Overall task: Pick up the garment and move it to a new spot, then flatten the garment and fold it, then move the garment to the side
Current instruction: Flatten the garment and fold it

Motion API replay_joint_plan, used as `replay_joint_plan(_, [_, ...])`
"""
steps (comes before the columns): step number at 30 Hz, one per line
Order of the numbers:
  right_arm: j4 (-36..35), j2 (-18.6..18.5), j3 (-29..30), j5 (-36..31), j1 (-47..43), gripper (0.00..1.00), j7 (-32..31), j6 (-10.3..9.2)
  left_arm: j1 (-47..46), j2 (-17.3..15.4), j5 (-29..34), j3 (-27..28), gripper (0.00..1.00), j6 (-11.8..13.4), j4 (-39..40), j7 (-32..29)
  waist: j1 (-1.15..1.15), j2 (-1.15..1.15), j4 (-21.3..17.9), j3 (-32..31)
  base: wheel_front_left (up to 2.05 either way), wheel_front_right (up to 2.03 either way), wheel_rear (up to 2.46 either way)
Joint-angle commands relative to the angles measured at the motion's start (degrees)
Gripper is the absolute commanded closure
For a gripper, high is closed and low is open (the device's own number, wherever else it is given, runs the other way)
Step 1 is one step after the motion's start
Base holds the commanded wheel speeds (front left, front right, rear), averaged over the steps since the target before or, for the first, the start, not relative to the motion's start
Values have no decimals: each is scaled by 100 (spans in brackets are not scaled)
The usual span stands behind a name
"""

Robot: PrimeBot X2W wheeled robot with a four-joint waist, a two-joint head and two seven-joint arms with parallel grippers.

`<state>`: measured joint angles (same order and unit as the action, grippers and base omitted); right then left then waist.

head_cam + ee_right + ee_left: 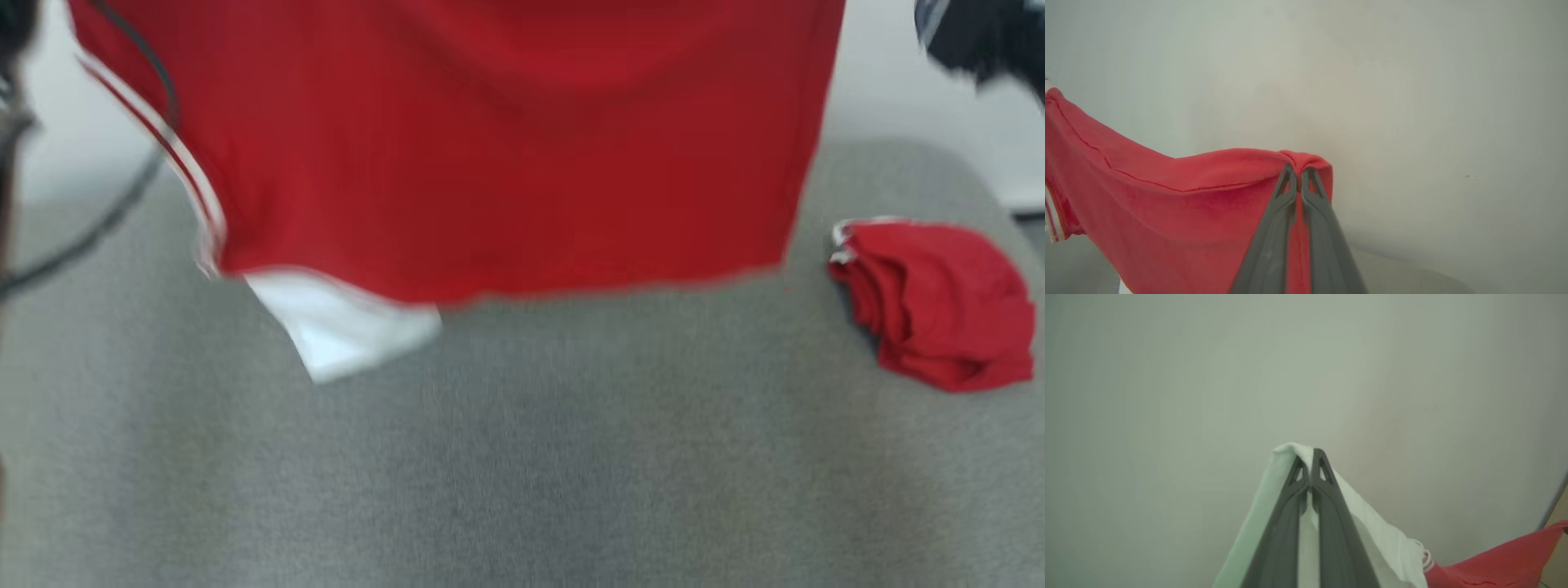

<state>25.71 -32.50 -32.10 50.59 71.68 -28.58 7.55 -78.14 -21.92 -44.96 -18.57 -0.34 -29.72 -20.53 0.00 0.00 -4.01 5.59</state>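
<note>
We have the garment (506, 163) hanging as a broad red sheet across the upper half of the head view. Its lower edge is in the air above the grey bench (522, 457), apart from it as far as the blur lets us judge.

The left gripper (1311, 456) has its jaws pressed together on a fold of the white panel (1372, 531), at the bottom centre of its wrist view. The right gripper (1298, 170) has its jaws closed on a bunched red corner, low in the middle of its own view. The seamed top edge sags between the two holds.

We judge the cloth to be light, soft and limp, probably a knit. It drapes under its own weight, keeps no shape and should not be fragile. It looks matt rather than slippery, so a pinch on a doubled edge should hold. The best places to grip are the seamed corners and hems, spread wide apart so that the sheet hangs flat.

A white flap (343, 327) and white side stripes (192, 184) trail at the lower left of the sheet. A second red bundle (939, 302) lies at the right edge of the bench.

We can read no brand, label or writing anywhere, and the head view is too blurred to rule out small print.
</note>
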Motion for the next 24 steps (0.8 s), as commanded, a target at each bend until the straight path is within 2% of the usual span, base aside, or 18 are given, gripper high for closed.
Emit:
replay_joint_plan(1, [269,217,-34,-229,258,100,330,-15,-300,-47,294,-127,100,-117,-253,297,0,0,-83,1205,0,0,0])
replay_joint_plan(5, [1199,754,19,-938,994,100,1662,-15,-1081,-14,842,-324,100,-432,-957,1510,0,0,-279,1798,0,0,0])
replay_joint_plan(8, [1957,1188,141,-1512,1480,100,2890,-15,-1646,-66,1366,-498,100,-491,-1421,2617,0,0,-451,2138,0,0,0])
replay_joint_plan(9, [1957,1188,141,-1512,1480,100,2890,-15,-1646,-66,1366,-498,100,-491,-1421,2617,0,0,-451,2138,0,0,0])
replay_joint_plan(11, [2470,1376,268,-1823,1728,100,3633,-15,-1964,-21,1606,-545,100,-479,-1692,3234,0,0,-523,2284,0,0,0])
replay_joint_plan(13, [2888,1489,380,-2128,1997,100,4137,-15,-2326,46,1749,-503,100,-457,-1792,3509,0,0,-538,2491,0,0,0])
replay_joint_plan(16, [3260,1604,678,-2349,2242,100,4346,-15,-2632,183,1978,-249,100,-501,-1307,3577,0,0,-449,2894,0,0,0])
replay_joint_plan(20, [3264,1723,994,-2572,1975,100,4366,-15,-1883,313,2163,248,100,-613,-590,3571,0,0,-284,3281,0,0,0])
replay_joint_plan(24, [3017,1717,1156,-2635,1502,100,4372,-15,-993,487,2134,576,100,-705,-74,3573,0,0,-105,3394,0,0,0])
